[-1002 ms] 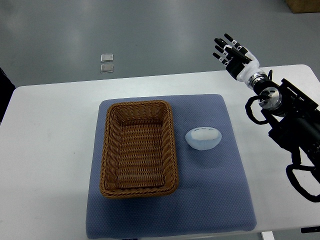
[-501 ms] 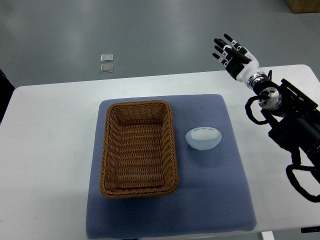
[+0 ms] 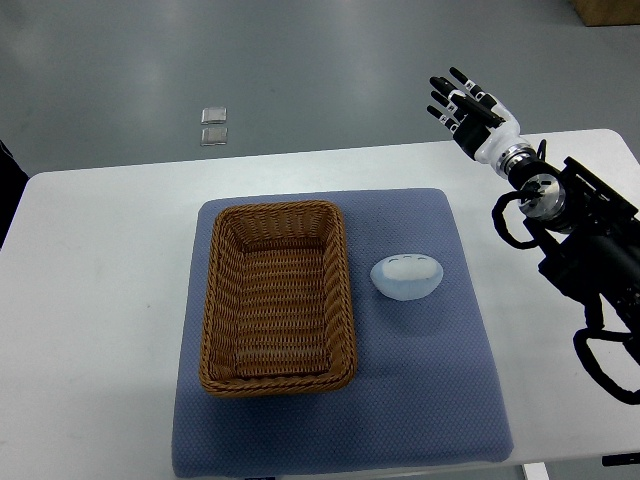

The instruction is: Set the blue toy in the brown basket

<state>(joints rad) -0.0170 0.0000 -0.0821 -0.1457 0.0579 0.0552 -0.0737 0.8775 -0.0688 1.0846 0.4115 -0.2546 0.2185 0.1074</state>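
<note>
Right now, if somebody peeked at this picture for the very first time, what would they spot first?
Probably the big brown basket, empty, sitting on the left part of the blue mat in the middle of the white table. Right beside it on the mat lies the pale blue toy, not touching it. Up at the far right, the robot's right hand hangs with its dark fingers spread, holding nothing.
</note>
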